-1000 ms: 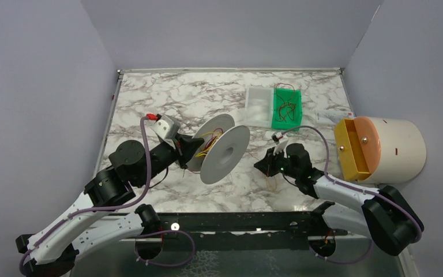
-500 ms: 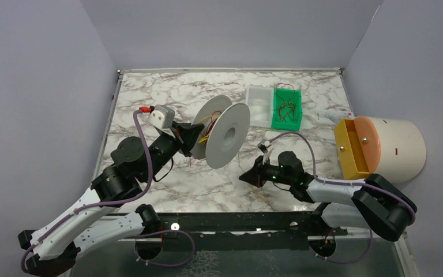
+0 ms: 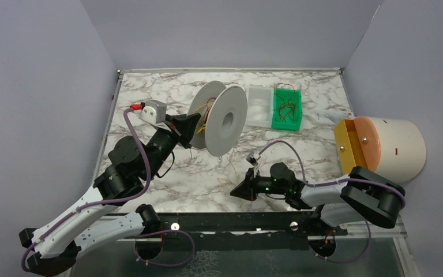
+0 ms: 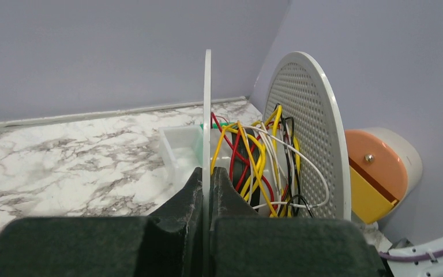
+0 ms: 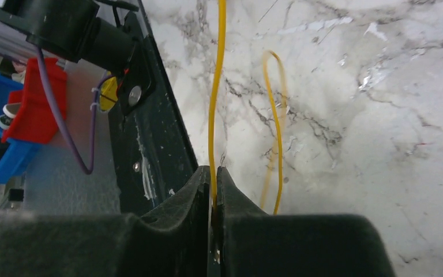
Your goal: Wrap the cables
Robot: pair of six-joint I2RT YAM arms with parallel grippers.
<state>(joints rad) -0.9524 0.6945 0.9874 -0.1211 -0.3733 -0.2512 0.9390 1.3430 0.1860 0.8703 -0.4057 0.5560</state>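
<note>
Since a second ago your right fingers [image 3: 237, 191] have swung in low along the near edge of the counter [image 3: 150, 92], close to the black rail [image 3: 236, 222]. Your left fingers [image 3: 191, 130] have carried the spool [image 3: 222, 121] up and away toward the back. I read that as the two arms drawing apart to pull slack out of the line between them.

Start nearest you. Your right fingers are pressed together on a yellow cable [image 5: 215, 86], which runs straight out ahead of them. That pinch looks meant to keep tension and guide the strand. Just beside it, ahead of the fingertips, a slack yellow loop [image 5: 277, 115] lies on the marble, so some length is not yet taken up.

Farther out, your left fingers are clamped on the thin edge of one spool flange, holding the disc on edge and, as far as I can tell, off the counter. Gripped at the rim like that, the hub is left free to take turns. Between the two flanges, just past those fingers, yellow, red, white and black cables [image 4: 248, 167] sit in loose, crossing turns, so wrapping is under way but untidy.

Beyond the spool, well apart from both sets of fingers, a green tray [image 3: 300, 112] holds more thin cables, next to a clear tray [image 3: 259, 107]. Those probably wait their turn.
</note>
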